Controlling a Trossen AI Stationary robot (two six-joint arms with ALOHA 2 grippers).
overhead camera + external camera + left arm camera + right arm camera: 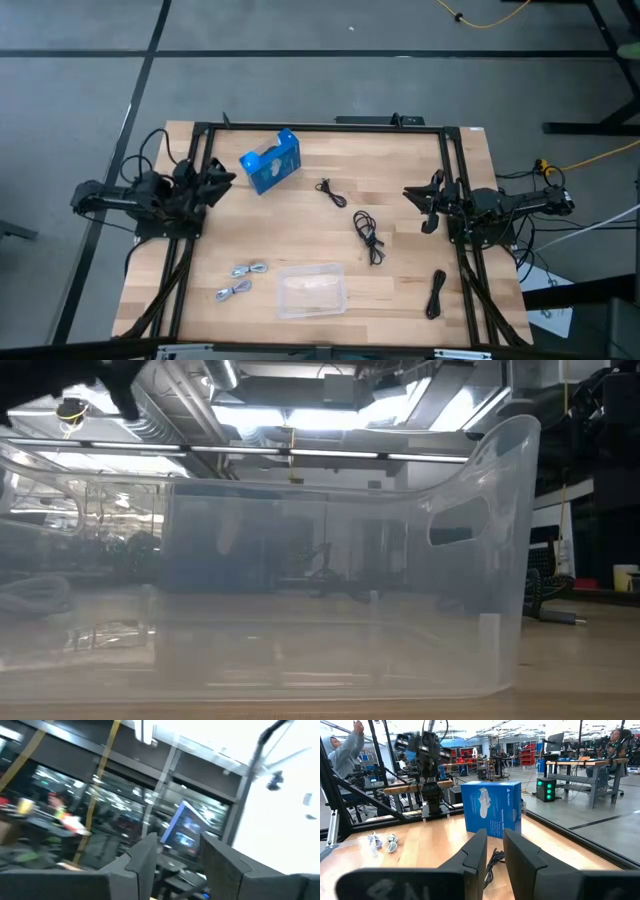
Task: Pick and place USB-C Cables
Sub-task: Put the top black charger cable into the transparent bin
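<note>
Five cables lie loose on the wooden table in the high view. Three are black: one (pixel 331 191) near the blue box (pixel 270 163), one (pixel 368 237) at mid-table, one (pixel 436 293) by the near right corner. Two light grey ones (pixel 250 269) (pixel 233 292) lie left of the clear tray (pixel 312 290). My left gripper (pixel 228 178) hovers open at the table's left edge, pointing up into the room (pixel 180 865). My right gripper (pixel 420 208) hangs at the right edge, open by a narrow gap (pixel 495 852), facing the blue box (pixel 492 812), with a black cable (pixel 492 861) past its fingers.
A black frame (pixel 320 127) runs along the table's far edge and down both sides. The clear tray's wall (pixel 340 590) fills the low view. People show in the room beyond the table, one at a far desk (pixel 615 742). Bare wood lies between the cables.
</note>
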